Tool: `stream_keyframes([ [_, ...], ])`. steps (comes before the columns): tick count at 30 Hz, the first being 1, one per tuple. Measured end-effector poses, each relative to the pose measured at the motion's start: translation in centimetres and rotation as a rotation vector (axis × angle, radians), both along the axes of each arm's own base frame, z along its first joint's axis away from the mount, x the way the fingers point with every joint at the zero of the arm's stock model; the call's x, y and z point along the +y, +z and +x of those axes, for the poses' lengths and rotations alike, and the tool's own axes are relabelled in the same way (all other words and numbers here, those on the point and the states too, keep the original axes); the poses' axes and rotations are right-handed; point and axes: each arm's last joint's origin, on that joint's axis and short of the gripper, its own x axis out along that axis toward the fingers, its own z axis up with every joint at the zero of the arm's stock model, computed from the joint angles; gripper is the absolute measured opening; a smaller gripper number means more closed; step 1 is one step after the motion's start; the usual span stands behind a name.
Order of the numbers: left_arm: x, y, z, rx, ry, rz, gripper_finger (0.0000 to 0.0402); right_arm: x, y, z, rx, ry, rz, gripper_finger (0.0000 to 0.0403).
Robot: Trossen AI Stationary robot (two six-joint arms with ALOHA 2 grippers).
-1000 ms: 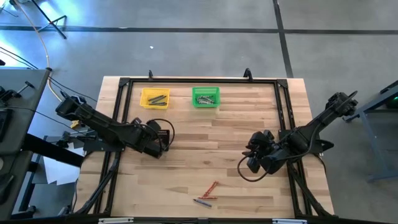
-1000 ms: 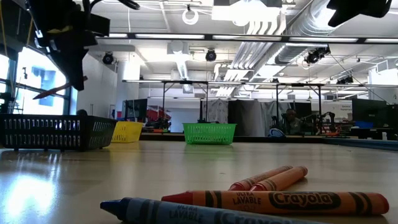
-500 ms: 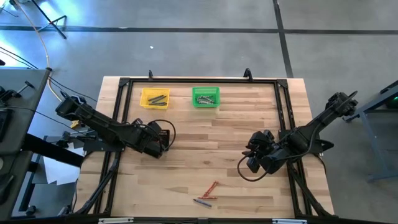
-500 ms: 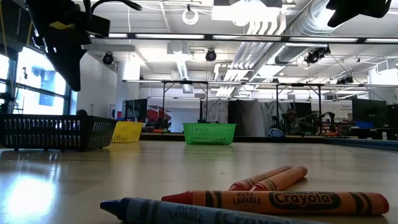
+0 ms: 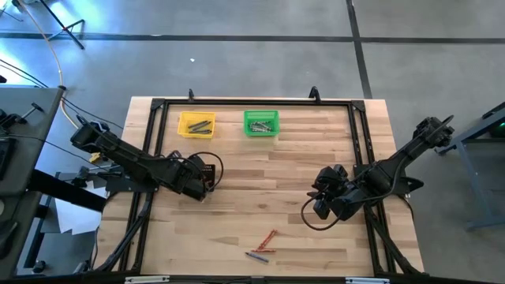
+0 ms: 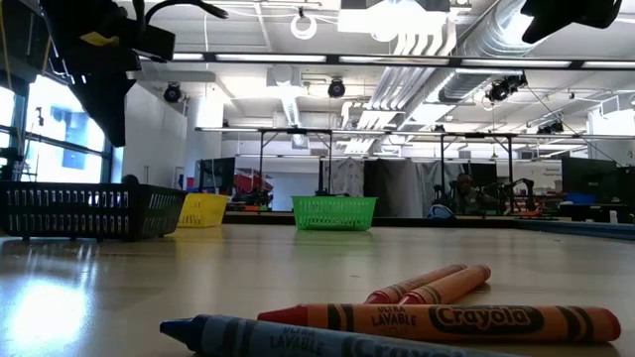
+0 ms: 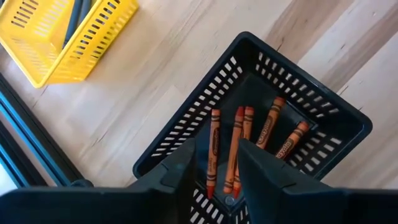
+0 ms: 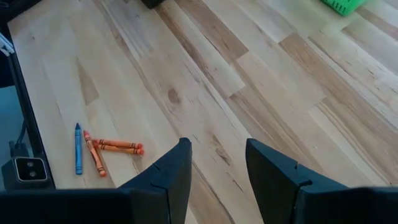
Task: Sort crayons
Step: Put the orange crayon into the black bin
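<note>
My left gripper (image 7: 216,149) hangs open above the black mesh bin (image 7: 311,124), fingers slanting down, nothing between them. Several orange crayons (image 7: 239,146) lie on the bin's floor. A blue crayon (image 6: 288,337) and three orange ones (image 6: 446,320) lie flat on the table near its front edge, also in the high view as crayons (image 5: 264,244) and in the right wrist view as crayons (image 8: 99,149). My right gripper (image 8: 217,146) hovers open over the table's right half (image 5: 322,201), well clear of them.
A yellow bin (image 5: 196,124) with dark sticks inside and a green bin (image 5: 260,123) with pale grey ones stand at the table's far edge. The black bin (image 5: 207,170) stands at the left. A black frame (image 5: 359,142) runs around the table. Bare wood lies between the arms.
An orange crayon that stuck out of my left gripper a second ago is gone from it in the low view: the gripper has let go above the black bin. The gripper has stayed over the bin.
</note>
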Motion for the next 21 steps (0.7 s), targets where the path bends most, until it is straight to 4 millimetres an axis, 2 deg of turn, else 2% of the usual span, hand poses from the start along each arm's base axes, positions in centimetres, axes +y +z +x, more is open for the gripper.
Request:
stream_keyframes([
  [5,-0.1,0.2,0.1,0.001,-0.023,0.000,0.0099,0.0,0.0,0.0,0.007,0.038,-0.035,0.0146],
  [10,-0.3,1.5,0.8,-0.042,-0.055,0.008,0.0099,0.0,0.0,0.0,0.005,0.037,-0.034,0.0146],
  [21,-1.5,4.2,3.9,-0.284,-0.256,-0.007,0.0099,0.0,0.1,0.1,-0.011,0.009,-0.016,0.0146],
])
